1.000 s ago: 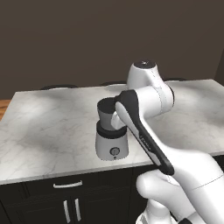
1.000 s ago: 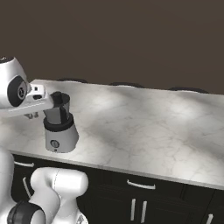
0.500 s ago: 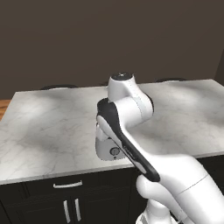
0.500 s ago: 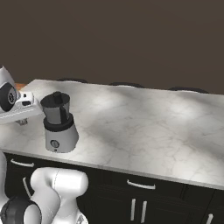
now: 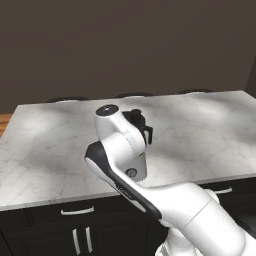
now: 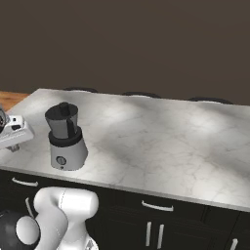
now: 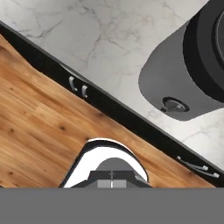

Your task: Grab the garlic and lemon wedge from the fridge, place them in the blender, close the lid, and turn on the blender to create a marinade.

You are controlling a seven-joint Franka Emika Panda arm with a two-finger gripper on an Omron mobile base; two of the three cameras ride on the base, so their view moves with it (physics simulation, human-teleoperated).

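Note:
The blender [image 6: 66, 142] stands near the front left of the marble counter, with a light grey base, a round front knob [image 6: 61, 160] and a dark jar. The black lid [image 6: 62, 112] sits on the jar. In the left base view my arm covers most of the blender, leaving the jar's top [image 5: 136, 117] visible. My gripper [image 7: 111, 184] is shut with nothing between its tips. It hangs to the left of the blender [image 7: 175, 83], out past the counter's front edge and apart from it. The garlic, lemon wedge and fridge are out of view.
The marble counter [image 6: 161, 141] stretches wide to the right of the blender. Dark cabinets with silver handles [image 6: 156, 206] run beneath it. Wood floor [image 7: 39, 127] lies below the gripper. Dark stool tops [image 6: 139, 93] line the counter's far edge.
The arm has swung left, carrying the gripper away from the blender jar to beyond the counter's front left. The jaws closed the last small gap. The blender has not moved.

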